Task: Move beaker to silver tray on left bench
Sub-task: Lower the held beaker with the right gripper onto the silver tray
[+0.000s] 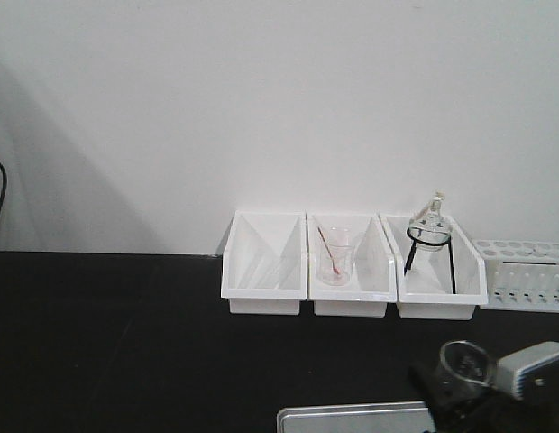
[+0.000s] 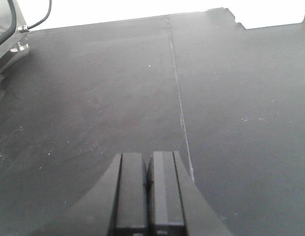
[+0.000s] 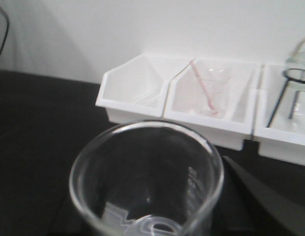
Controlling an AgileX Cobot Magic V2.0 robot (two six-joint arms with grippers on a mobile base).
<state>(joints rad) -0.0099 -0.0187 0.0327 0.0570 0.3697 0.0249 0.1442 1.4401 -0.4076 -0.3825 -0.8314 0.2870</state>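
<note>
The beaker is a small clear glass cylinder with faint printed marks, held well above the black left bench at the front right. My right gripper is shut on it; in the right wrist view the beaker's round rim fills the foreground and one dark finger shows beside it. The silver tray lies at the bottom edge, just left of the beaker, only its far rim in view. My left gripper is shut and empty over bare black worktop.
Three white bins stand against the wall: an empty one, one with a clear beaker and pinkish rod, one with a round-bottomed flask on a black stand. A white tube rack is at far right. A cable lies at upper left.
</note>
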